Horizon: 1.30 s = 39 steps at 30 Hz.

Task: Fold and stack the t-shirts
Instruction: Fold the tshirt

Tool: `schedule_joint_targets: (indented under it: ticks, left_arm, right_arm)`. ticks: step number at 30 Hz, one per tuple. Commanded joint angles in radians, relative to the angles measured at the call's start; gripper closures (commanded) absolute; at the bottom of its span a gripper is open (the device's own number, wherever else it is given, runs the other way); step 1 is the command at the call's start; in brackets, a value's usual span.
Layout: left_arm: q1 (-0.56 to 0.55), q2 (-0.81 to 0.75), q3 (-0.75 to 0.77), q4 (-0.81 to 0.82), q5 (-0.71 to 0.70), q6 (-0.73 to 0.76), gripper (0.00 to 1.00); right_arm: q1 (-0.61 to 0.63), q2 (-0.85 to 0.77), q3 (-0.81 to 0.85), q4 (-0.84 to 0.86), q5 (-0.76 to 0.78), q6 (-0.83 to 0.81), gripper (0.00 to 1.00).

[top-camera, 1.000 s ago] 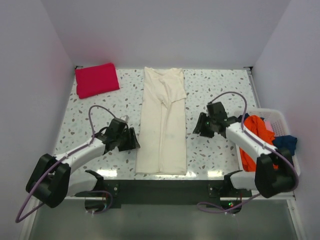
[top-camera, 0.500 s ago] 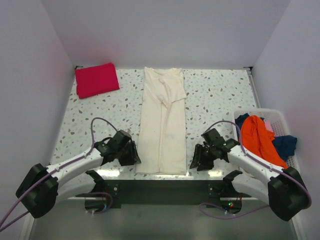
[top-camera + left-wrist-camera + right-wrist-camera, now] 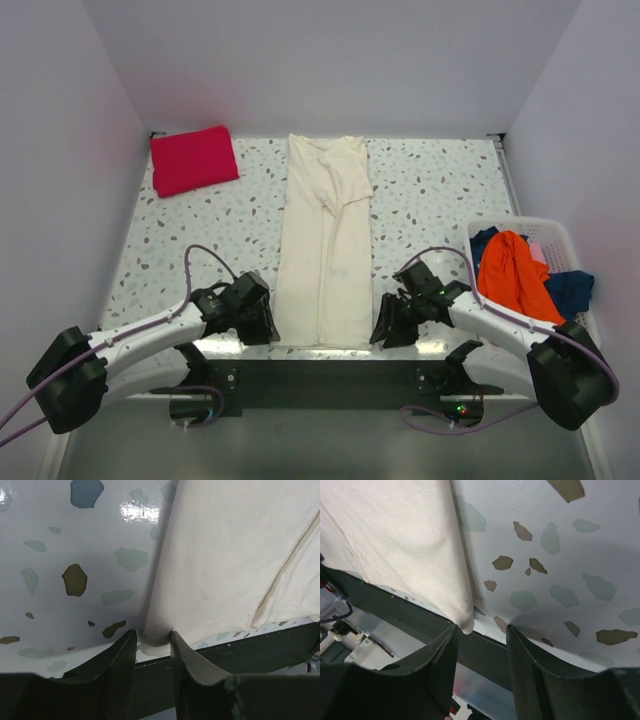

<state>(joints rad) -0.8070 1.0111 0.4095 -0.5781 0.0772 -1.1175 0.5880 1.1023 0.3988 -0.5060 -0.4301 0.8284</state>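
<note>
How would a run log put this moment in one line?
left tool: straddles cream t-shirt near-left corner | right tool: open at near-right corner | red t-shirt: folded, far left

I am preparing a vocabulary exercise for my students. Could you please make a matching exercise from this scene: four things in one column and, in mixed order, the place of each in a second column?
Column 1
1. cream t-shirt
2. red t-shirt
3. orange t-shirt
4. left end effector

Column 2
A. in the white basket at the right
B. folded, at the table's far left corner
C. at the near table edge, a cloth corner between its fingers
D. a long strip down the table's middle

Pairs: 1-D, 2-B, 3-A, 4-C
</note>
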Motion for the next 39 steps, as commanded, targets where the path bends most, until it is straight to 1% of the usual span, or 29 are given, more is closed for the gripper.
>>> schedule_joint_targets:
  ticks: [1, 4, 6, 7, 10, 12, 16, 18, 24, 26, 27, 28, 30, 31, 32, 35, 37, 39]
  left_arm:
    - [-0.018, 0.014, -0.055, -0.088, -0.024, -0.033, 0.62]
    - [-0.021, 0.018, -0.051, -0.08, -0.031, -0.028, 0.63]
    - [-0.024, 0.026, -0.051, -0.074, -0.028, -0.024, 0.64]
    - [-0.024, 0.029, -0.051, -0.071, -0.028, -0.022, 0.65]
    - [-0.031, 0.029, -0.058, -0.063, -0.025, -0.018, 0.67]
    - [-0.032, 0.024, -0.061, -0.058, -0.024, -0.016, 0.67]
    - [-0.035, 0.021, -0.069, -0.04, -0.013, -0.005, 0.73]
    - [-0.038, 0.023, -0.077, -0.023, -0.004, 0.001, 0.74]
    - [-0.041, 0.03, -0.084, 0.004, 0.006, 0.01, 0.79]
    - [-0.041, 0.026, -0.078, 0.008, 0.009, 0.018, 0.83]
    - [-0.041, 0.023, -0.075, 0.011, 0.01, 0.025, 0.85]
    - [-0.041, 0.023, -0.074, 0.015, 0.013, 0.03, 0.91]
    - [-0.046, 0.026, -0.066, 0.03, 0.032, 0.041, 0.96]
    - [-0.057, 0.029, -0.063, 0.038, 0.036, 0.042, 0.99]
    - [-0.066, 0.037, -0.058, 0.047, 0.039, 0.042, 1.0]
    - [-0.115, 0.055, -0.028, 0.057, 0.038, 0.032, 1.0]
    - [-0.159, 0.058, -0.006, 0.05, 0.023, 0.012, 1.0]
    - [-0.181, 0.055, 0.034, 0.02, -0.011, 0.008, 1.0]
  right_arm:
    - [0.01, 0.007, -0.021, 0.04, -0.024, 0.026, 0.54]
    - [0.016, 0.005, -0.029, 0.046, -0.018, 0.046, 0.56]
    - [0.024, 0.007, -0.035, 0.05, -0.016, 0.055, 0.58]
    - [0.027, 0.007, -0.038, 0.057, -0.012, 0.067, 0.6]
    - [0.035, 0.008, -0.051, 0.081, -0.013, 0.095, 0.63]
    - [0.042, 0.011, -0.057, 0.09, -0.006, 0.107, 0.63]
    - [0.056, 0.016, -0.066, 0.121, 0.004, 0.144, 0.64]
    - [0.065, 0.021, -0.066, 0.13, 0.007, 0.152, 0.64]
    - [0.076, 0.042, -0.066, 0.152, 0.024, 0.169, 0.73]
    - [0.076, 0.042, -0.063, 0.155, 0.027, 0.172, 0.8]
    - [0.076, 0.044, -0.058, 0.143, 0.034, 0.17, 0.85]
    - [0.076, 0.041, -0.054, 0.13, 0.042, 0.157, 0.93]
    - [0.076, 0.031, -0.034, 0.08, 0.057, 0.137, 0.99]
    - [0.076, 0.025, -0.026, 0.06, 0.063, 0.111, 1.0]
    - [0.076, 0.022, -0.006, 0.035, 0.068, 0.097, 1.0]
    - [0.076, -0.002, 0.023, -0.049, 0.076, 0.042, 1.0]
    - [0.076, -0.027, 0.032, -0.113, 0.073, 0.002, 1.0]
    - [0.076, -0.048, 0.058, -0.163, 0.077, -0.024, 1.0]
